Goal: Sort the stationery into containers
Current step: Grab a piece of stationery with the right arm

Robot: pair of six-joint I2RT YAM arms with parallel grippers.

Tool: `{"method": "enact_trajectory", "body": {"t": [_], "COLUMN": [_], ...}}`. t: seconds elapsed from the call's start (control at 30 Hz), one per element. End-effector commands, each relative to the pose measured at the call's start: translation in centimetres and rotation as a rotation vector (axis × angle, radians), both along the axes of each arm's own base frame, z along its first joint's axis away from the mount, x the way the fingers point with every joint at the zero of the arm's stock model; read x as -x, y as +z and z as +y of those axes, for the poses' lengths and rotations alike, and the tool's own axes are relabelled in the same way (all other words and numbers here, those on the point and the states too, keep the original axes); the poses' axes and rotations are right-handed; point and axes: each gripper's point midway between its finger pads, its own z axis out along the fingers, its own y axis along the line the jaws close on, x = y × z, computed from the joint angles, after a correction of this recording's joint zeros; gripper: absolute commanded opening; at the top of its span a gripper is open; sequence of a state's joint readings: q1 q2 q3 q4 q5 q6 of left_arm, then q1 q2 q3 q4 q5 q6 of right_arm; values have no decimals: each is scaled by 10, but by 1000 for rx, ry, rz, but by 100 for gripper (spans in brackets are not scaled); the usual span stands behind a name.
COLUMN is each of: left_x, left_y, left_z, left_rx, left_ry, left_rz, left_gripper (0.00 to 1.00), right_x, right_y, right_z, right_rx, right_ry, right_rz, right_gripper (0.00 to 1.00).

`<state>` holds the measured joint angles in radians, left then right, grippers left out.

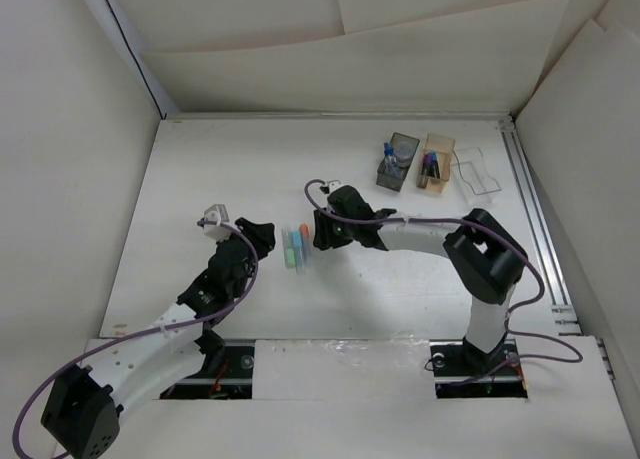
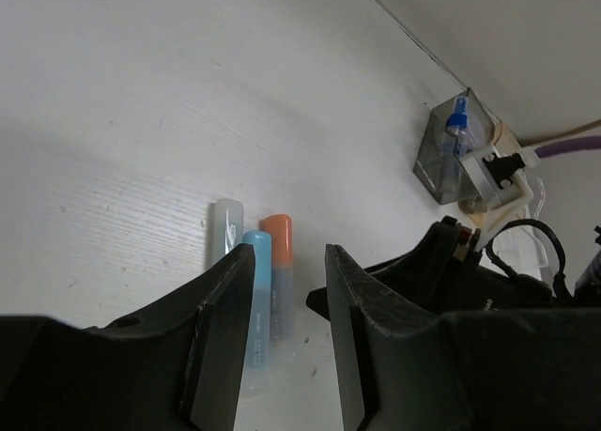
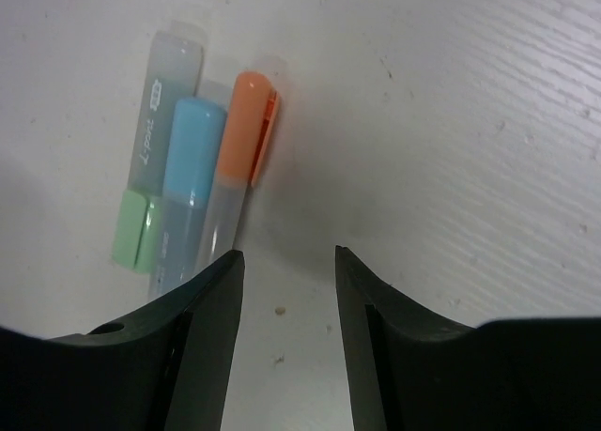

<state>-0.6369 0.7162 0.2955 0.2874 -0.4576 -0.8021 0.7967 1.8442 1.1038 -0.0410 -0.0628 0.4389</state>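
Stationery not yet sorted lies mid-way across the white table (image 1: pixel 200 199): three short markers side by side and touching, between the two arms.

The right gripper (image 3: pixel 288 262) hangs just beside them with its jaws apart and nothing between them. The left gripper (image 2: pixel 289 262) faces the same row from the other side, also spread and empty. My reading is that a marker pick-up is in hand, most likely by the right arm, whose gap sits just off the outermost marker. It would need to shift over that marker, come down and close across its barrel. Because the markers touch, one finger must wedge in beside the neighbour or nudge it aside.

At the far right stand three small rectangular bins in a row:
- The smoky dark grey bin (image 1: pixel 410 149) holds a clear blue-capped bottle (image 1: pixel 387 159) and a small round clear pot (image 1: pixel 402 154).
- The translucent tan-orange bin (image 1: pixel 440 141) holds a dark purple marker (image 1: pixel 430 164).
- The clear colourless bin (image 1: pixel 470 164) looks empty.

The row itself runs green marker (image 3: pixel 141 224), light-blue marker (image 3: pixel 192 149), orange marker (image 3: pixel 246 121).
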Motion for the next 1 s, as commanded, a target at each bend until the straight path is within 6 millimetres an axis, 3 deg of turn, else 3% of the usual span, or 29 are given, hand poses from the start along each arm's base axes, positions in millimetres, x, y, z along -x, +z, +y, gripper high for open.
{"method": "enact_trajectory", "body": {"t": [0.0,0.23,0.27,0.5,0.57,0.77,0.97], "left_x": [-5,-5,-4,-1,-1,0,1], "left_y": [13,24,26,29,29,30,36], "left_z": [2,-6,-8,-8,-8,-7,-1], "left_rx": [19,10,18,30,30,31,37], "left_ry": [14,-35,-45,-55,-55,-55,-25], "left_rz": [-60,-84,-90,-104,-104,-106,-125], "left_gripper": [33,33,33,34,34,34,34], "right_x": [-22,-31,-34,-40,-42,-47,-56], "right_y": [33,20,26,21,25,67,61], "right_z": [35,52,56,59,61,69,74], "right_rx": [-110,-122,-136,-133,-140,-208,-191], "right_ry": [-2,8,2,-5,-5,6,-11], "right_rz": [-93,-59,-63,-68,-74,-129,-132], "right_gripper": [50,50,50,50,50,50,50]}}
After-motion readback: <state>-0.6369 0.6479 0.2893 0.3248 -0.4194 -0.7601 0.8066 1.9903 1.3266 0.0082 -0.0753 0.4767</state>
